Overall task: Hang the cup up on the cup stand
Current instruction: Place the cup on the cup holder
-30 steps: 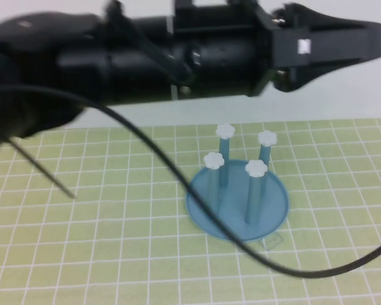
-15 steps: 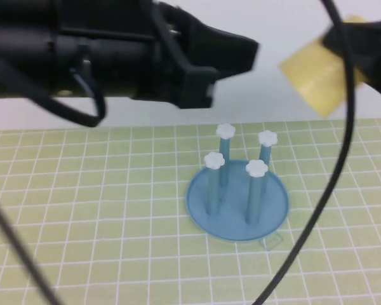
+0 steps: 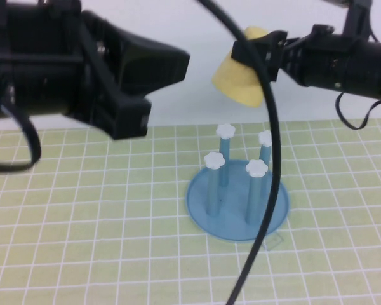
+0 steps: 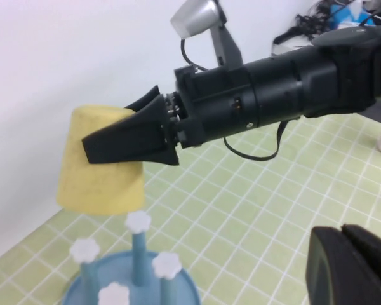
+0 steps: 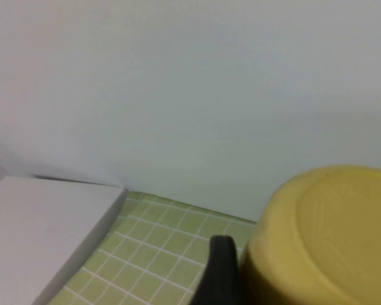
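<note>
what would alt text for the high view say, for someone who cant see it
The right gripper holds a pale-yellow plastic tumbler upside down in the air above a round blue plastic cup stand with four white-capped pegs on a green grid mat. The left gripper, shut and empty, hovers at upper left.

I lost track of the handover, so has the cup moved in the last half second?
Yes. In the high view the cup, held by the right gripper, has shifted left and now hangs above the cup stand. The left gripper is shut.
</note>
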`<state>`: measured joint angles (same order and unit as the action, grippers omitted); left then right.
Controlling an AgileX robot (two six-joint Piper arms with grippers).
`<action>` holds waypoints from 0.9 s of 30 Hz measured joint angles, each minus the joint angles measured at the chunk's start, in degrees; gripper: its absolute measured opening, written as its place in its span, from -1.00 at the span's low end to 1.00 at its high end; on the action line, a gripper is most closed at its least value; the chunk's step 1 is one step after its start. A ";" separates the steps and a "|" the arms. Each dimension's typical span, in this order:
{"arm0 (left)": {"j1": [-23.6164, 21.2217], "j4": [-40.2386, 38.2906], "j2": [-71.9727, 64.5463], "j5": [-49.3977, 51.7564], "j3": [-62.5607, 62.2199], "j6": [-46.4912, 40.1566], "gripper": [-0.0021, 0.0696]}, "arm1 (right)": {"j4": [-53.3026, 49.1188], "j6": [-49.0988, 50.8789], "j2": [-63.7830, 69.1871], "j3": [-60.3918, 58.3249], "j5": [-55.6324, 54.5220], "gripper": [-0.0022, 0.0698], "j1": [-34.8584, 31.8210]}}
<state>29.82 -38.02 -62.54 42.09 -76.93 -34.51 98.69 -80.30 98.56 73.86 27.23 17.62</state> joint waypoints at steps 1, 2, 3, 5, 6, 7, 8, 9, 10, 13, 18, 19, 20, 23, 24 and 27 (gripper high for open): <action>0.00 0.30 0.80 -1.03 1.06 0.26 -0.94 | 0.00 -0.75 0.78 0.47 0.12 0.70 0.00; 0.00 0.84 1.61 -2.07 2.42 0.79 -0.94 | -0.10 -1.91 1.63 0.71 0.13 0.70 0.00; 0.00 1.12 2.43 -2.98 3.86 0.91 -0.94 | -0.12 -3.07 2.43 0.82 0.13 0.70 0.00; 0.00 1.26 4.10 -4.79 6.90 1.04 -0.94 | -0.22 -5.28 3.62 0.95 0.02 0.70 0.00; 0.00 1.35 5.02 -5.95 8.31 1.13 -0.94 | -0.22 -6.63 4.14 0.95 -0.11 0.70 0.00; 0.00 1.35 5.78 -6.80 9.41 1.13 -0.94 | -0.27 -7.43 4.63 0.95 -0.23 0.70 0.00; 0.00 1.19 6.77 -7.80 10.76 1.13 -0.94 | -0.27 -8.43 5.05 0.95 -0.23 0.70 0.10; 0.00 1.08 7.74 -8.58 11.97 1.16 -0.94 | -0.27 -9.52 5.35 1.05 -0.23 0.70 0.09; 0.00 1.08 8.70 -9.13 12.81 1.16 -0.94 | -0.27 -10.49 5.68 1.05 -0.34 0.70 0.25; 0.00 0.94 11.21 -10.48 15.65 1.16 -0.94 | -0.27 -14.08 7.08 1.05 -0.84 0.70 1.02; 0.00 0.95 14.51 -12.04 18.78 1.26 -0.94 | -0.27 -19.33 9.90 1.15 -3.91 0.70 3.51; 0.00 1.08 14.77 -12.15 19.06 1.26 -0.94 | -0.27 -20.15 10.28 1.15 -4.60 0.70 3.94; 0.00 1.21 15.02 -12.15 19.49 1.26 -0.94 | -0.27 -21.13 10.73 1.15 -5.40 0.70 4.45; 0.00 1.36 15.24 -12.15 20.27 1.26 -0.94 | -0.27 -22.78 11.90 1.36 -7.05 0.70 4.85; 0.00 1.49 15.26 -12.15 20.51 1.26 -0.94 | -0.27 -23.05 12.40 1.59 -7.54 0.70 4.85; 0.00 1.49 15.26 -11.93 20.65 1.26 -0.94 | -0.27 -23.55 13.11 1.82 -8.57 0.70 4.85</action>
<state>29.82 -36.53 -47.28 30.16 -56.29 -33.25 98.42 -103.85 111.67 75.68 18.66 22.48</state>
